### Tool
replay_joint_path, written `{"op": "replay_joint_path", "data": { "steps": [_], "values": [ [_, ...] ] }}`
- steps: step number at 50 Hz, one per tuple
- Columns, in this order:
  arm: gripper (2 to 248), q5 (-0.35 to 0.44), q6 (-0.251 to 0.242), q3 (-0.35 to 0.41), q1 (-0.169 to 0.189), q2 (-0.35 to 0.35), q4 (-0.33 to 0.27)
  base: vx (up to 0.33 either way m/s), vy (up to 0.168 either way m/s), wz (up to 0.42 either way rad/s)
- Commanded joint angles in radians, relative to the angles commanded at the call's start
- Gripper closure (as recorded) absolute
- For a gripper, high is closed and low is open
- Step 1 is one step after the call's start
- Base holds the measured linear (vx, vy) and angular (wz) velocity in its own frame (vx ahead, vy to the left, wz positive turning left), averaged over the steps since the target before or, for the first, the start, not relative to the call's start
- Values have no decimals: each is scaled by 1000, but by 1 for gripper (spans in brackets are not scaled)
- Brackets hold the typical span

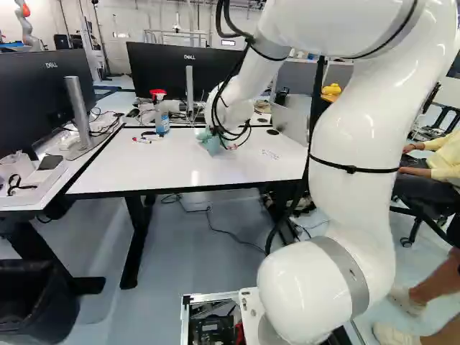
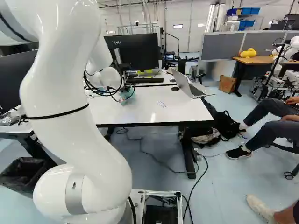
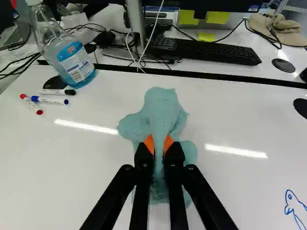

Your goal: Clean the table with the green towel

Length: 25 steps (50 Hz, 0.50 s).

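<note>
Wrist view shows the gripper (image 3: 159,145) nearly closed, pinching the towel (image 3: 162,108); wipe the blue drawing (image 3: 289,209) with light, even pressure.

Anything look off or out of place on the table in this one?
Yes: a stray blue doodle marks the white tabletop, off to one side of the green cloth towel held in the black fingers. Three white-barrelled markers lie loose near the clear spray bottle. Nothing looks spilled.

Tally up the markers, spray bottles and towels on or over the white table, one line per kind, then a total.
Markers: 3
Spray bottle: 1
Towel, green, held in the pincer: 1
Total: 5
</note>
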<state>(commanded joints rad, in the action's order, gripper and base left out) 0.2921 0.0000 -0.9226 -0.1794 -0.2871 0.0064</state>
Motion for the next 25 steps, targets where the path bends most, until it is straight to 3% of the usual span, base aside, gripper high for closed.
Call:
{"op": "replay_joint_path", "data": {
  "steps": [25],
  "values": [
    [210,95,0,-93,65,-126,0,0,0,0]
  ]
}}
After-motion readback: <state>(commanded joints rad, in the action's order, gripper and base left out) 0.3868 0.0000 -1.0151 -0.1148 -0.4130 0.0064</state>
